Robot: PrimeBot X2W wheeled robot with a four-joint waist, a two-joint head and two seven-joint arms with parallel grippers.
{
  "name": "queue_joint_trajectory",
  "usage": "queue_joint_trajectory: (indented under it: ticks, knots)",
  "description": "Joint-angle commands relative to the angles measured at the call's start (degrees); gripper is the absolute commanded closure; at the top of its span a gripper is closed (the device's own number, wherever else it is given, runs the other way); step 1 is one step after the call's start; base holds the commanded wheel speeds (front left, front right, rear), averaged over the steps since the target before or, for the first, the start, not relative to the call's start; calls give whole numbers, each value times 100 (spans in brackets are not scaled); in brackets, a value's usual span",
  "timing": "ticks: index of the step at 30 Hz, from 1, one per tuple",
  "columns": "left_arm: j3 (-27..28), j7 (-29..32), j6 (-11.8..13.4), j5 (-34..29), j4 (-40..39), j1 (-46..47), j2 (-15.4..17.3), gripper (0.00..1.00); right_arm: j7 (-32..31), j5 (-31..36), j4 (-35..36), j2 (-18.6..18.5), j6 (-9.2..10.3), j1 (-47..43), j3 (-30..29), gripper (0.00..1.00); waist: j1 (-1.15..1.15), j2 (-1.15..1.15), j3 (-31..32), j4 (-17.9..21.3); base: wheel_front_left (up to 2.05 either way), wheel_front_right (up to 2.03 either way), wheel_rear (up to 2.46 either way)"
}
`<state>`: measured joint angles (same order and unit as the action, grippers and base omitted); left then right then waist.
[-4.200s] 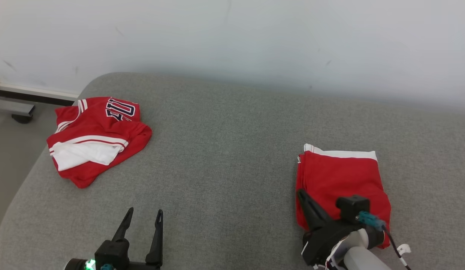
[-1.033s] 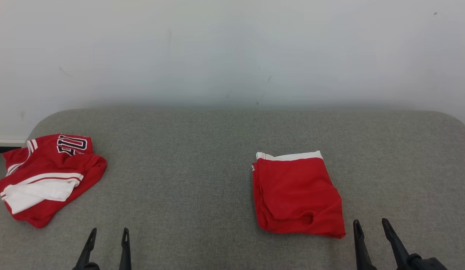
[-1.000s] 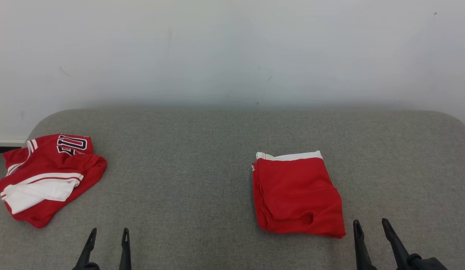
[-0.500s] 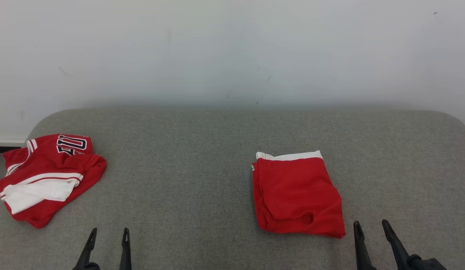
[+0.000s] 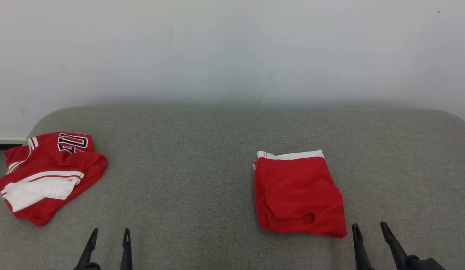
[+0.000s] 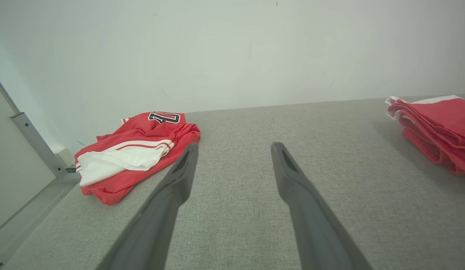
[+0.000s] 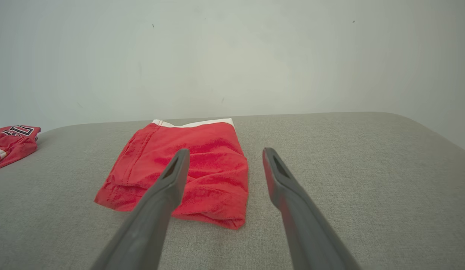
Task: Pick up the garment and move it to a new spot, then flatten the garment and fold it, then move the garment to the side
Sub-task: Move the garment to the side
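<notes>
Garment (image 5: pixel 299 195) left folded right of centre on the table (image 5: pixel 187 180), right claw (image 5: pixel 369 225) drawn back off its near edge, both it and left claw (image 5: pixel 110 231) wide, empty; placement seemingly finished, crumpled jersey (image 5: pixel 48 176) waiting.

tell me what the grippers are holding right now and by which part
Nothing is held. The left gripper and right gripper are both open and empty; the folded garment lies ungripped.
</notes>
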<state>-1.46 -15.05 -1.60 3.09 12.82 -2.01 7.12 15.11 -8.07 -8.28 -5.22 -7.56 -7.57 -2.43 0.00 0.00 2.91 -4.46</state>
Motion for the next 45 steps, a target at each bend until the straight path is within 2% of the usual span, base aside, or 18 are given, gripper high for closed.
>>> queue_joint_trajectory:
  ticks: [1, 5, 9, 18, 22, 31, 40, 41, 42, 43, 45]
  knots:
    - [-9, -19, -24, 1, 6, 59, -27, 0, 6, -65, -50, -67, 13, 85, 14, 0, 0, 0, -12, -15, 0, 0, 0]
    - [-44, -19, -3, -14, -19, 85, -58, 0, 5, -204, -230, -180, 13, 335, 88, 0, 0, 0, -64, -65, 0, 0, 0]
    - [-82, -19, -22, -14, -16, 134, -88, 0, 6, -320, -515, -450, 13, 781, 271, 0, 0, 0, -167, -133, 0, 0, 0]
    - [-189, -19, -19, -28, -33, 365, -157, 0, -46, -707, -1600, -999, 13, 2035, 664, 0, 0, 0, -575, -329, 0, 0, 0]
    - [-211, -19, -32, -17, -11, 521, -178, 0, -151, -810, -2337, -1200, 13, 2634, 824, 0, 0, 0, -786, -408, 0, 0, 0]
    - [-249, -19, -50, -42, 17, 758, -212, 0, -344, -1163, -3938, -1279, 13, 3485, 1327, 0, 0, 0, -1064, -503, 0, 0, 0]
    - [-261, -19, -63, -26, 72, 852, -240, 0, -509, -1526, -4870, -1166, 13, 3807, 1955, 0, 0, 0, -1122, -459, 0, 0, 0]
    - [-262, -19, -68, -28, 76, 870, -242, 0, -511, -1604, -4912, -1141, 13, 3839, 2007, 56, 0, 0, -1127, -456, 0, 0, 0]
    - [-260, -19, -72, -28, 79, 886, -242, 0, -500, -1665, -4943, -1137, 13, 3897, 2054, 94, 0, 0, -1132, -456, 0, 0, 0]
    - [-262, -19, -76, -26, 83, 895, -245, 0, -486, -1715, -4971, -1154, 13, 3946, 2112, 100, 0, 0, -1136, -458, 0, 0, 0]
    - [-270, -19, -80, -29, 86, 922, -252, 0, -469, -1825, -5022, -1190, 13, 4022, 2222, 100, 0, 0, -1143, -464, 0, 0, 0]
